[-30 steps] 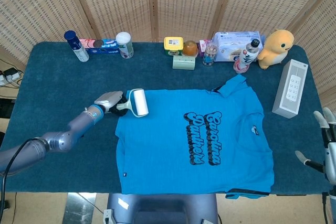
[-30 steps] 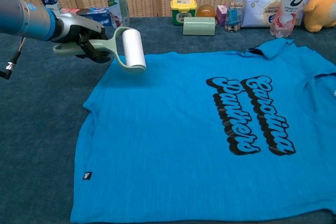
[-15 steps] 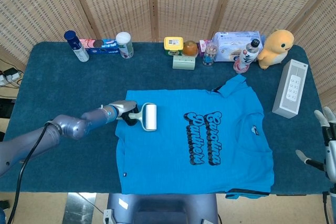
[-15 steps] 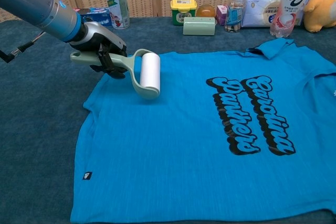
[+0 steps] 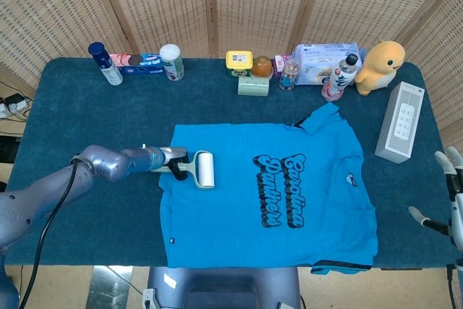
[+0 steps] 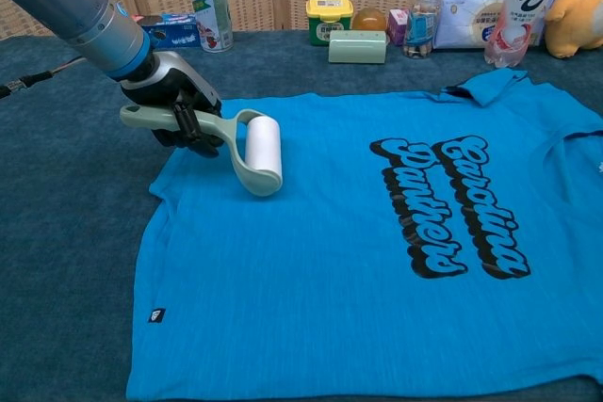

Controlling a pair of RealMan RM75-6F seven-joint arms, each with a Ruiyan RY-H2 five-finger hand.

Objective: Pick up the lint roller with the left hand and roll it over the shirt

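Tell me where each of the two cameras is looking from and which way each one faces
Head view: sits high above the table's near edge, looking steeply down on the whole blue shirt; shows the left hand and arm, and the open right hand at the right edge.
Chest view: sits low at the near edge, facing across the table toward the wicker screen; shows only the left hand and forearm.
Shared: the shirt, the lint roller the left hand grips, and the back row of items.

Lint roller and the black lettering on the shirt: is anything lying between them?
No. Between the lint roller, held by the left hand, and the black lettering there is only bare blue shirt fabric, clearest in the chest view.
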